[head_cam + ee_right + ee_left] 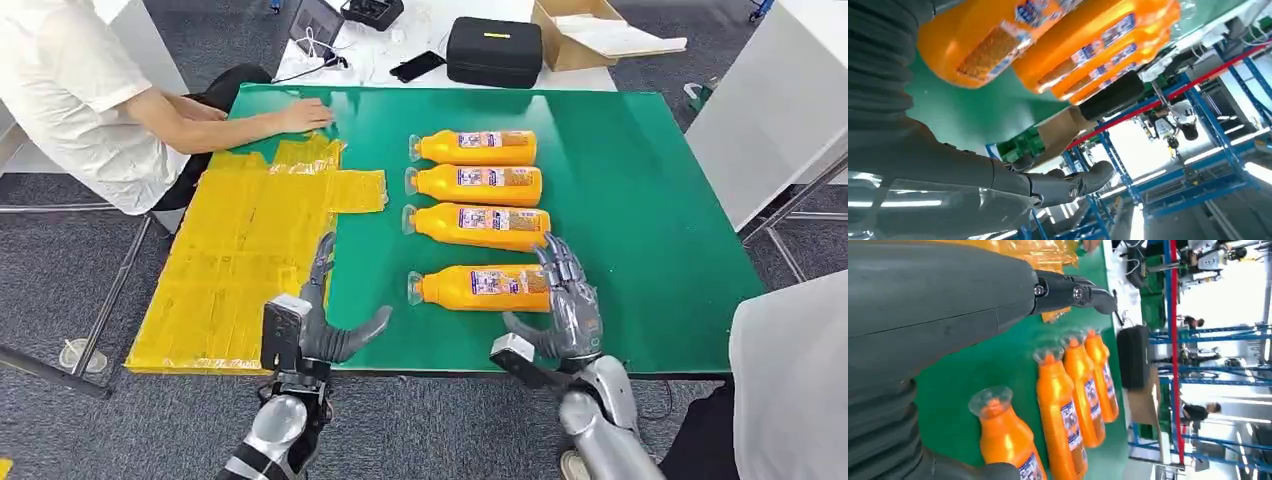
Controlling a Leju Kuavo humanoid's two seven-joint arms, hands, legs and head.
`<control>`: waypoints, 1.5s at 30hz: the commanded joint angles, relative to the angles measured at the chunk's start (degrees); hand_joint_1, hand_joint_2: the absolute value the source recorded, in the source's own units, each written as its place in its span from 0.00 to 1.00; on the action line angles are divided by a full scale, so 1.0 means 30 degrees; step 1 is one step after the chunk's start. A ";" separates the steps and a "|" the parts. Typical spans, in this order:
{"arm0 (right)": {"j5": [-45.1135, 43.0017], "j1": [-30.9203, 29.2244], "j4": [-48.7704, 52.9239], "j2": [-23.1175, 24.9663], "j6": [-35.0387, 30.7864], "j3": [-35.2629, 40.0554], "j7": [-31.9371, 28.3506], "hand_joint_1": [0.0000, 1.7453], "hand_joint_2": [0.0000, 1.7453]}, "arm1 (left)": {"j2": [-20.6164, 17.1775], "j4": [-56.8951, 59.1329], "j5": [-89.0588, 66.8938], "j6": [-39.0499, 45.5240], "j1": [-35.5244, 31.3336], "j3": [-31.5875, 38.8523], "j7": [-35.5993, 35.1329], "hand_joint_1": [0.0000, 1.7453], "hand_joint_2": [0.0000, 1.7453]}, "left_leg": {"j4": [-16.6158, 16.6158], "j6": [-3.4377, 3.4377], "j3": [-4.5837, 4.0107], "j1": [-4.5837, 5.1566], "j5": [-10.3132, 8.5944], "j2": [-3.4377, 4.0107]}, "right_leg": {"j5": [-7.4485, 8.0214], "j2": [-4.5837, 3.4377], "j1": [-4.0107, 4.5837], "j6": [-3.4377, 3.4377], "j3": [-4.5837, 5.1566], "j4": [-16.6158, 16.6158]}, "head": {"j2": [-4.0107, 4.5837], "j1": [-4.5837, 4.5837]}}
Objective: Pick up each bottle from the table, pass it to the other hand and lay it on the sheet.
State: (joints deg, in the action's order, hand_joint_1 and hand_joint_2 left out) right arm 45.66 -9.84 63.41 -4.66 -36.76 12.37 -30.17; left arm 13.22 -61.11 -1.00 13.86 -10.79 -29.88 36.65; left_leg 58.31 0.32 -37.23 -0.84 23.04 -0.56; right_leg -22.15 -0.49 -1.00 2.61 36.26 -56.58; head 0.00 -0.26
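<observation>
Bottles: four orange bottles lie on their sides in a column on the green table (pixel 650 200), clear caps pointing toward the yellow sheet (pixel 240 260), bases toward the robot's right.
Look: bright orange bodies narrowing to a short neck, transparent caps, a blue, white and red label wrapped around the wide end of each.
Nearest bottle (pixel 480 287): lies a little apart from the other three, close to the table's near edge.
Other bottles: second bottle (pixel 478 225), third bottle (pixel 476 185) and farthest bottle (pixel 475 147) lie close together, roughly parallel.
Right hand (pixel 565 305): fingers spread and empty, hovering at the base end of the nearest bottle; I cannot tell whether the fingertips touch it.
Left hand (pixel 325 320): empty, fingers apart, thumb out, over the boundary between sheet and green surface near the front edge.
Sheet: crinkled yellow film covering the table's left part, no bottle on it.
Person: a person's hand (pixel 305 115) rests on the table at the sheet's far end.
</observation>
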 commanded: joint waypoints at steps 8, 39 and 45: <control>0.0502 -0.3069 -0.4104 -0.0732 0.1684 0.0819 0.1224 0.00 1.00 | -0.0152 0.1180 0.0395 -0.0203 -0.1028 -0.0863 -0.0287 0.00 1.00 | 0.0004 0.0022 0.0111 0.0002 0.0048 0.0063 | -0.0030 -0.0025 0.0013 -0.0040 -0.0107 0.0005 | 0.0000 0.0007; 0.0619 -0.4941 -0.4043 -0.3325 0.9759 0.5251 0.5237 0.00 1.00 | 0.0023 0.1677 0.3105 -0.3569 -0.1515 -0.2379 -0.4711 0.00 1.00 | 0.0000 0.0009 0.0031 0.0006 0.0016 -0.0004 | -0.0016 0.0021 0.0003 -0.0020 -0.0041 0.0001 | 0.0000 0.0000; 0.0611 -0.4920 -0.4045 -0.3283 0.9767 0.5267 0.5263 0.00 1.00 | 0.0006 0.1677 0.3105 -0.3571 -0.1527 -0.2367 -0.4710 0.00 1.00 | 0.0002 0.0012 0.0076 0.0005 0.0038 0.0023 | -0.0030 0.0002 0.0009 -0.0031 -0.0079 0.0002 | -0.0007 0.0000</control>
State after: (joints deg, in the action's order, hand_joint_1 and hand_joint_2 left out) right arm 47.52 -22.76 52.24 -13.14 -8.11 24.94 -14.73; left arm 14.36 -59.08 8.02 3.39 -13.06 -35.06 22.80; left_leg 58.33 0.34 -37.26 -0.83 23.05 -0.57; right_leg -22.15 -0.49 -1.00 2.62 36.27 -56.59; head -0.02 -0.26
